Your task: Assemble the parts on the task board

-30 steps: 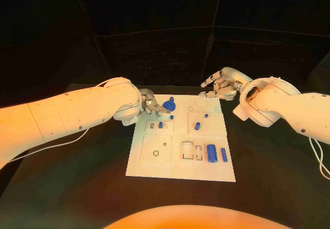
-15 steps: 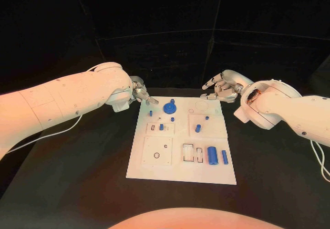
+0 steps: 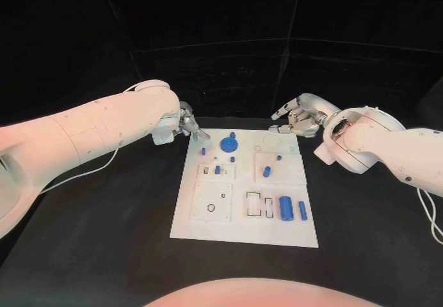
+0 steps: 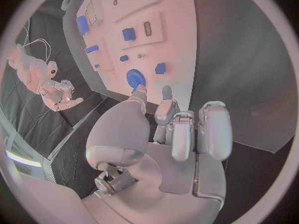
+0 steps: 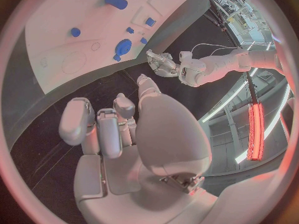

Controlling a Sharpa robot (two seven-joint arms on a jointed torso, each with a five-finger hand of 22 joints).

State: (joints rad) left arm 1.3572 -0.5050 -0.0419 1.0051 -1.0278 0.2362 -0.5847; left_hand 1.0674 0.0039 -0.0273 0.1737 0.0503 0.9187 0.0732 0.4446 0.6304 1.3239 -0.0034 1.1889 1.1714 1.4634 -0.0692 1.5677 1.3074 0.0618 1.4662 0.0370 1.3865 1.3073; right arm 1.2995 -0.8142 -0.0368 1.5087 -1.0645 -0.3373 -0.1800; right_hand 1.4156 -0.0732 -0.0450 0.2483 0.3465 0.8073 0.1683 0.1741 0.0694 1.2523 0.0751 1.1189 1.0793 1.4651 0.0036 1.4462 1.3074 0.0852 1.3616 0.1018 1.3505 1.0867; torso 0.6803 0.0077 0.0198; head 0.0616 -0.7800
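So the white board (image 3: 244, 192) lies flat in the middle of the black matte worktop (image 3: 102, 243), a long rectangular plate with shallow cut-out pockets and little raised square tiles on it. The blue bits are scattered over it: a round toothed gear (image 3: 230, 144) with a small peg standing just behind it near the far end, a fat smooth cylinder (image 3: 286, 208) lying on its side at the near right, and a thinner pin (image 3: 302, 210) just beside that. A short peg (image 3: 265, 171) sits on the square tile mid-right, and a small block (image 3: 217, 170) sits on the tile mid-left. All look like plain moulded plastic, no shine.

The left hand (image 3: 189, 125) hangs at the board's far left corner, its fingertips just over the board. In the left wrist view its silver fingers (image 4: 209, 129) are loosely curled but apart, with nothing in them, smooth metal-looking shells with rounded pads.

The right hand (image 3: 297, 118) is at the far right corner, just past the board's edge. Same deal there: fingers (image 5: 77, 122) spread and slightly bent, nothing in its grasp. Both arms are glossy white shells.
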